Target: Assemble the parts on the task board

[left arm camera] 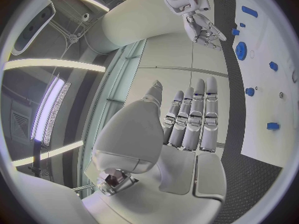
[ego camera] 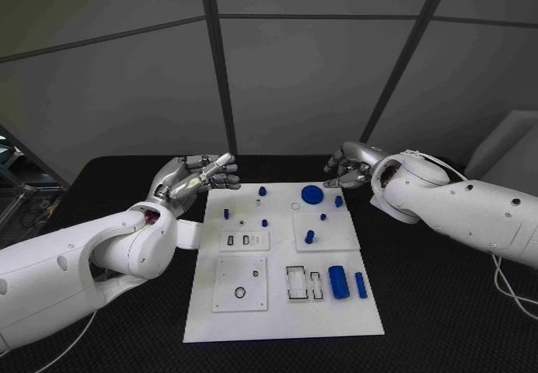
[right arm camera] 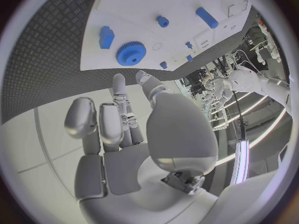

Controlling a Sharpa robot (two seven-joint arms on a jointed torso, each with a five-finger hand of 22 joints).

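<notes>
Both hands empty w/ fingers apart, left hand point(ego camera: 197, 179) & right hand point(ego camera: 350, 165) flanking task board point(ego camera: 281, 318) far end; blue gear point(ego camera: 312, 194) near right, prob. light, rigid plastic, so pinch its rim.

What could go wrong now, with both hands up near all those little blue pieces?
The blue gear lies close to the right hand, so a low reach might knock it. The blue cylinder lies on its side near the task board's edge and could roll. The left hand holds nothing.
</notes>
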